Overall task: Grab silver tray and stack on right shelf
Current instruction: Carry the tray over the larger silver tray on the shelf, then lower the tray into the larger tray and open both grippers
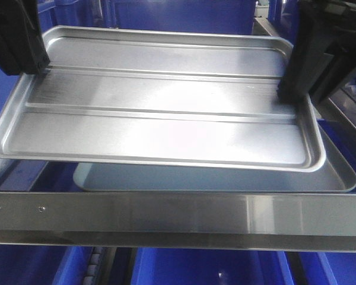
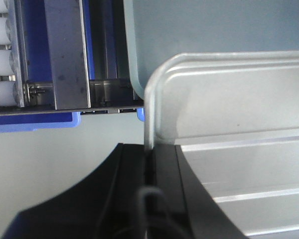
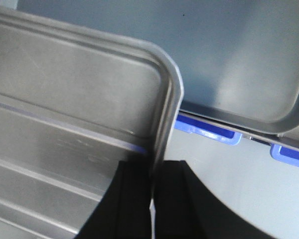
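The silver tray (image 1: 160,113), shiny with two lengthwise ridges, hangs level in the air, held at both short ends. My left gripper (image 1: 40,66) is shut on its left rim and my right gripper (image 1: 288,92) on its right rim. In the left wrist view the black fingers of the left gripper (image 2: 150,147) pinch the thin rim of the silver tray (image 2: 239,109). The right wrist view shows the right gripper (image 3: 152,162) clamped on the rim of the silver tray (image 3: 74,89) beside a rounded corner. The right shelf's shiny front crossbar (image 1: 178,214) lies just below and in front of the tray.
A larger dull grey tray (image 1: 225,178) rests on the shelf under the silver one, showing at the right and front, and it appears as the grey tray (image 3: 239,55) in the right wrist view. White rollers (image 2: 2,59) line a rail at left. Blue bins (image 1: 196,267) sit below the shelf.
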